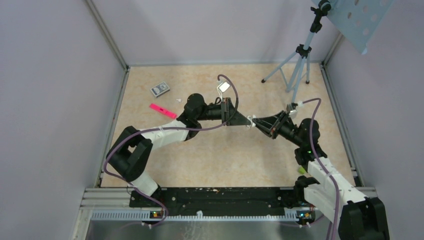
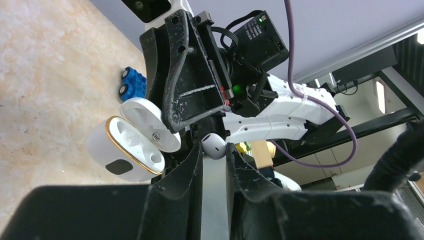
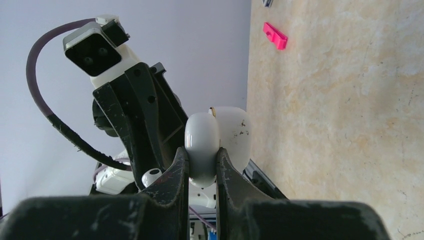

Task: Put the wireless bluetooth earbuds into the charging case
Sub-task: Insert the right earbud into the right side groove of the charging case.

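Observation:
My left gripper is shut on a white earbud, pinching its rounded head between the fingertips. My right gripper is shut on the white charging case, gripping the lid side. The case is open, with a gold rim and two empty sockets, just left of the earbud and apart from it. In the top view both grippers meet above the table's middle, left and right, with the case between them. The earbud also shows in the right wrist view.
A pink block, a small patterned box and a tiny white item lie at the back left. A tripod stands at the back right. A blue toy car lies on the table. Walls enclose three sides.

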Available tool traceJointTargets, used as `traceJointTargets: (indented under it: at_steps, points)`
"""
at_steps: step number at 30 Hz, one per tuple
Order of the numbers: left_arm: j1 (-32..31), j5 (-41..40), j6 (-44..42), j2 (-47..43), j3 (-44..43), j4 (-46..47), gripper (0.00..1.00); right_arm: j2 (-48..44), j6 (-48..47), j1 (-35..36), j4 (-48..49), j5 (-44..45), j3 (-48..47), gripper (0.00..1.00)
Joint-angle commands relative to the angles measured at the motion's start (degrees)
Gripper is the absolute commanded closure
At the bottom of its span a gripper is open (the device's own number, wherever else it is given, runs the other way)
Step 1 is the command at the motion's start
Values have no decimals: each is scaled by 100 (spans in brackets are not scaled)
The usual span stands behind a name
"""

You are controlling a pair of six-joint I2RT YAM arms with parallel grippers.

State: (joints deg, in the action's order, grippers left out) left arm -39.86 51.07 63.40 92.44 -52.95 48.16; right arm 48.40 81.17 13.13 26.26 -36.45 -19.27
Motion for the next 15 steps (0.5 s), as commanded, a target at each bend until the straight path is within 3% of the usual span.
traceJointTargets:
  at_steps: [1,15]
  points:
    - [-22,-105,41,44,101,579,91,-118,120,68,366,-43,-102,100]
    - [-22,-217,-98,117,127,575,91,-216,299,78,595,-53,8,100]
